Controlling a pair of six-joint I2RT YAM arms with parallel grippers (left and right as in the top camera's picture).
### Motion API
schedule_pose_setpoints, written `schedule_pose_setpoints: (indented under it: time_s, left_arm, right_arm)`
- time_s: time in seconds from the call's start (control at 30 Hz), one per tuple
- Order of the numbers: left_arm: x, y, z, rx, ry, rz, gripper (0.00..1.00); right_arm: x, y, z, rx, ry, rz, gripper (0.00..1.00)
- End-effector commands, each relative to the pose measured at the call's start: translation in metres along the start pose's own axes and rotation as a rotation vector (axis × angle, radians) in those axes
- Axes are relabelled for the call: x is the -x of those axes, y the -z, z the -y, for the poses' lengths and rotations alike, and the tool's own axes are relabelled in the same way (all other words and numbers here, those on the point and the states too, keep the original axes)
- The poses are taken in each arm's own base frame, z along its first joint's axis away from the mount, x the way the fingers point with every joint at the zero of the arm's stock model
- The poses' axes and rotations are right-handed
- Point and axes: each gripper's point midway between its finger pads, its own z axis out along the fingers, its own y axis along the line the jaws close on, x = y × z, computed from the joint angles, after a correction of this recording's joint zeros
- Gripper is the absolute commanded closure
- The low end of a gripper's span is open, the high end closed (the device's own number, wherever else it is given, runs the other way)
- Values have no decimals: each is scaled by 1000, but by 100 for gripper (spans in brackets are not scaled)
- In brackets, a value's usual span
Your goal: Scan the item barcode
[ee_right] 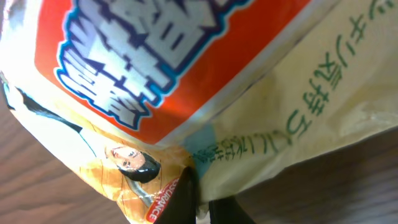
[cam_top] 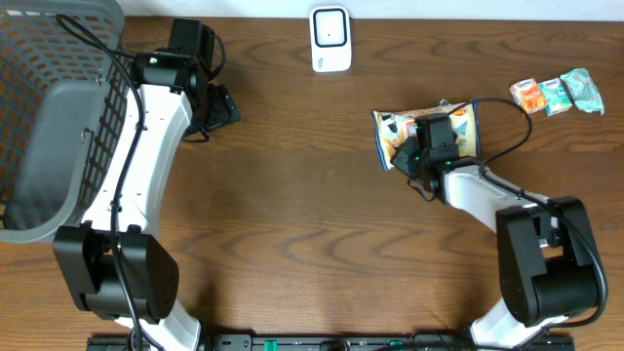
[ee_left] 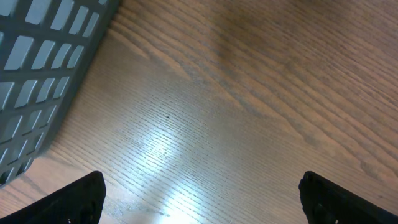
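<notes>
Right wrist view: snack bag (ee_right: 186, 81) pinched at its edge

The right gripper (ee_right: 204, 202) has its fingers pressed together on the bag's crinkled edge. The bag shows a red-orange panel with large white, blue-outlined characters, a pale yellow side with green print, and a small cartoon face. Overhead, it is at about 2 o'clock from the middle of the table (cam_top: 322, 244), and the white scanner (cam_top: 331, 39) is at 12 o'clock. The left gripper (ee_left: 202, 199) is spread wide beside the basket (ee_left: 37, 74).
</notes>
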Motion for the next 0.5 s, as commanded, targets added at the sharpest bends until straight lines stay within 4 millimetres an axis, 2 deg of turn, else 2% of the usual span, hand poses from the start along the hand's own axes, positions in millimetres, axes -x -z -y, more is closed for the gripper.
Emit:
schedule_pose_setpoints:
  time_s: [0.0,0.1,0.17,0.27,0.4,0.43,0.47]
  left_arm:
    - [2,2,-3,9,-13,11,2]
    - [2,2,-3,9,-13,11,2]
    - [2,2,-3,9,-13,11,2]
    - [2,2,-3,9,-13,11,2]
    - [2,2,-3,9,-13,11,2]
    - [2,2,-3,9,-13,11,2]
    - [2,2,-3,9,-13,11,2]
  right_arm:
    - [26,19,5,-44,186,68,99]
    - [40,42,-5,-48,260,110,99]
    - [42,56,-15,-31,320,126,99]
    - [39,74,-28,-18,393,154,98]
    - [27,88,-48,13,471,174,98]
    - [28,89,-48,-1,475,189,99]
    - [32,91,-46,-23,475,208,94]
